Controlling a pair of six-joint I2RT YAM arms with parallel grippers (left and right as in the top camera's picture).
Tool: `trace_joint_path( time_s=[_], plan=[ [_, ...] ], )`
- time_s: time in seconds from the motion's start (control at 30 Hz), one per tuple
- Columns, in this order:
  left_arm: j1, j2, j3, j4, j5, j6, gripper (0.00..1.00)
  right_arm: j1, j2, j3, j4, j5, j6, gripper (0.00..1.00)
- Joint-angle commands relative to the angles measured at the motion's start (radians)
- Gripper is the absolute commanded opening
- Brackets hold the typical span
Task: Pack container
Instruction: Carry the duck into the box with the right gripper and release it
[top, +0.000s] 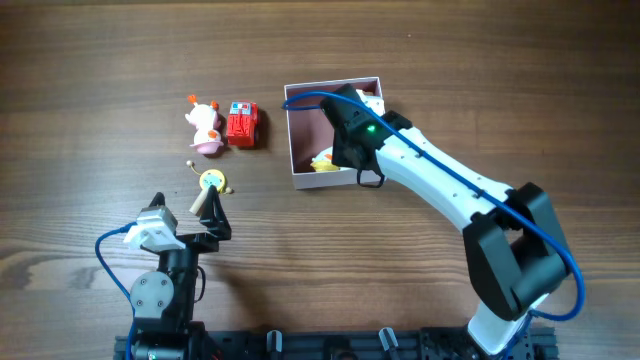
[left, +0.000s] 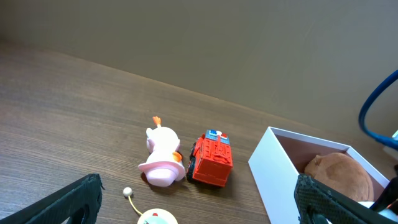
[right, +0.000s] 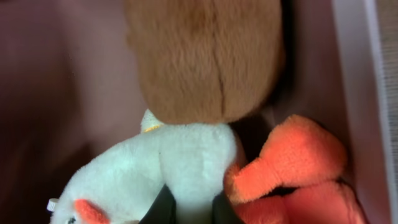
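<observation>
Overhead view showed the container (top: 320, 180) at mid-table, just right of the loose toys. The right gripper (top: 338, 150) sat inside its walls, fingers pinched on a white plush toy (right: 180, 162) directly beneath them, against a brown plush (right: 205, 56). At the near left, the left gripper (top: 208, 208) stood spread wide and empty. It was the arm nearer the red truck (top: 242, 126), which was probably the next pick.

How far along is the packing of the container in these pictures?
Done: a brown plush already lies in the container. In hand: the right hand, down inside the container, pinches a white plush. Left: the pink toy, red truck and yellow toy lie out on the table, near the open left hand.
</observation>
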Motion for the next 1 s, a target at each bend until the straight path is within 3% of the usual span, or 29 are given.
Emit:
trace_joint_path(
  time_s=[0.0, 0.13, 0.2, 0.3, 0.5, 0.83, 0.9, 0.97],
  plan=[
    [0.006, -0.008, -0.009, 0.003, 0.012, 0.016, 1.0, 0.002, 0.031, 0.009, -0.004, 0.003, 0.018, 0.04],
    [0.006, -0.008, -0.009, 0.003, 0.012, 0.016, 1.0, 0.002, 0.031, 0.01, -0.003, 0.002, 0.018, 0.04],
    [0.006, -0.008, -0.009, 0.003, 0.011, 0.016, 1.0, 0.002, 0.031, 0.013, -0.003, 0.002, 0.018, 0.27],
    [0.006, -0.008, -0.009, 0.003, 0.012, 0.016, 1.0, 0.002, 0.031, 0.016, 0.0, 0.002, 0.017, 0.49],
    [0.006, -0.008, -0.009, 0.003, 0.011, 0.016, 1.0, 0.002, 0.01, 0.045, -0.005, 0.003, -0.01, 0.64],
    [0.006, -0.008, -0.009, 0.003, 0.012, 0.016, 1.0, 0.002, -0.087, 0.206, -0.107, 0.093, -0.092, 0.65],
    [0.006, -0.008, -0.009, 0.003, 0.012, 0.016, 1.0, -0.002, -0.11, 0.21, -0.141, 0.154, -0.092, 0.54],
    [0.006, -0.008, -0.009, 0.003, 0.012, 0.016, 1.0, -0.018, -0.12, 0.21, -0.186, 0.193, -0.089, 0.25]
  ],
)
